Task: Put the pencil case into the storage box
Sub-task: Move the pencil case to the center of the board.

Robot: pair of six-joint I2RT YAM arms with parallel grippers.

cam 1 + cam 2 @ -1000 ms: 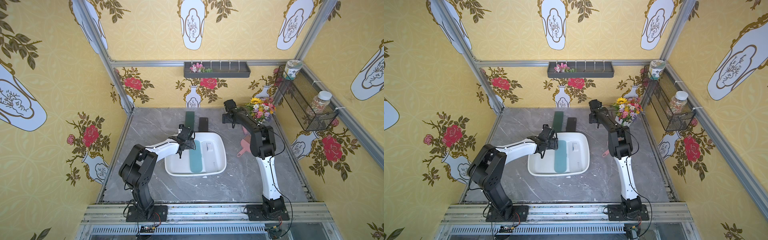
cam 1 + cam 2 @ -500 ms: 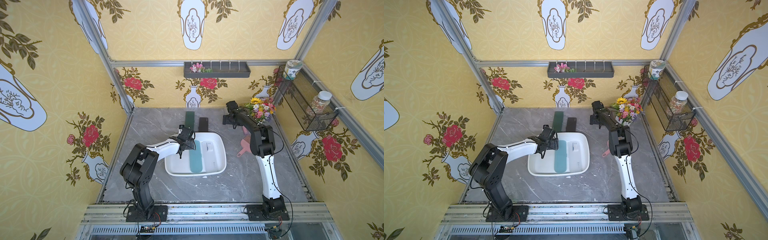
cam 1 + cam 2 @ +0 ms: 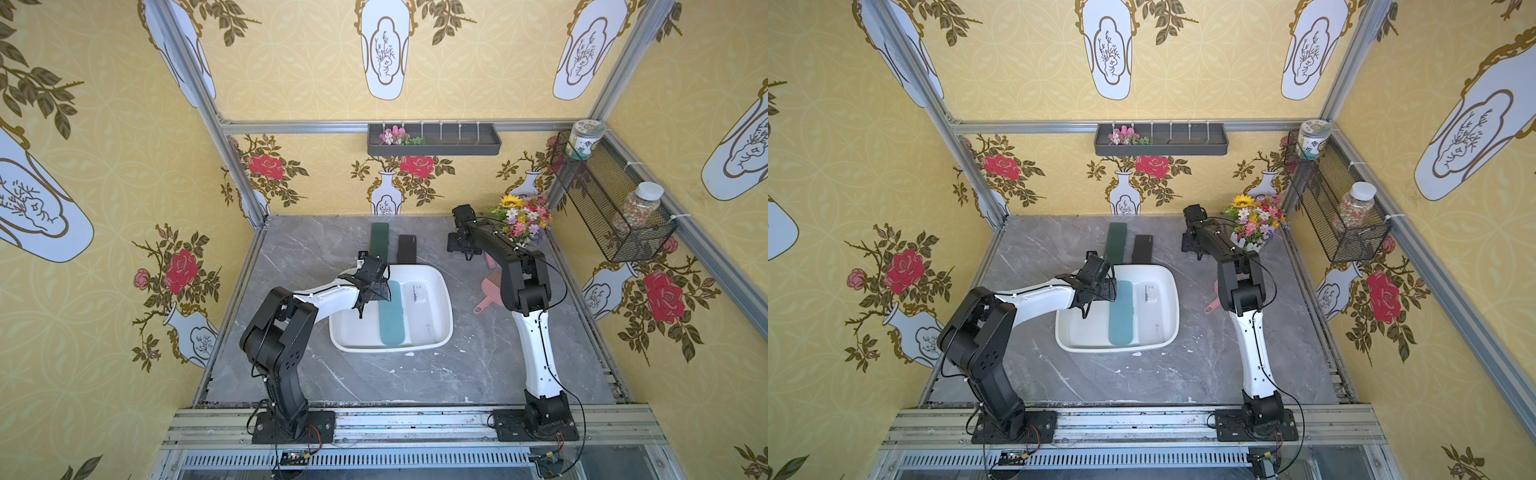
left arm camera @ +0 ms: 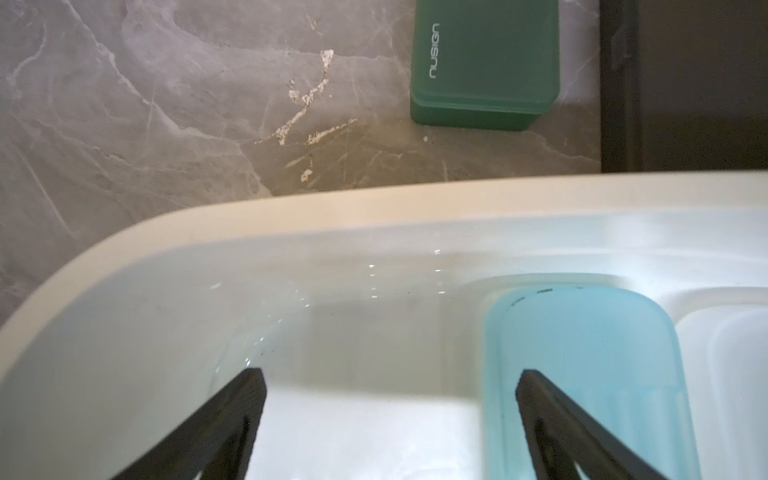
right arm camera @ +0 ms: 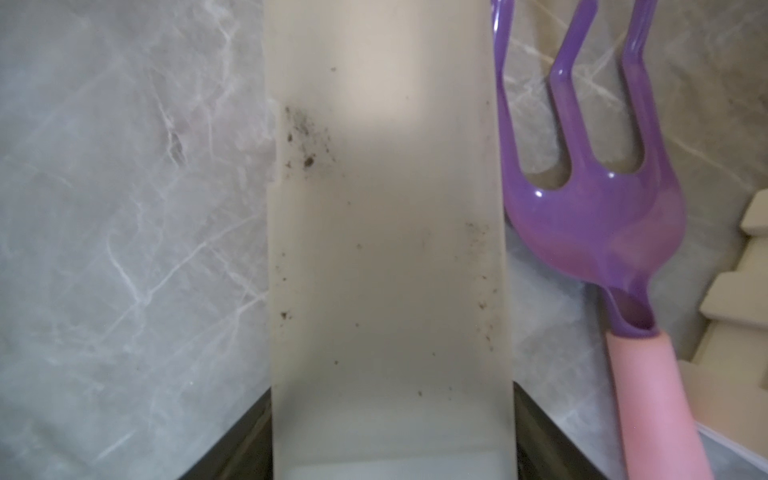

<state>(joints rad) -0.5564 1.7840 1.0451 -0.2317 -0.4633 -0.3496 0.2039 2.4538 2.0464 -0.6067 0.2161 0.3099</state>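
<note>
**Right arm gripped, left arm hung idle**

Near the bench's far right corner, the right gripper (image 5: 390, 395) pinched a frosted white rectangular plastic pencil case (image 5: 382, 208) across its width, likely ready to lift it off the grey marble bench (image 3: 291, 270). The left gripper (image 4: 388, 374) hung released over the shallow white plastic storage box (image 4: 415, 195) mid-bench, where a pale blue case (image 3: 390, 313) lay.

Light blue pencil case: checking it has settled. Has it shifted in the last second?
No. The light blue pencil case keeps its place relative to the storage box rim.
</note>
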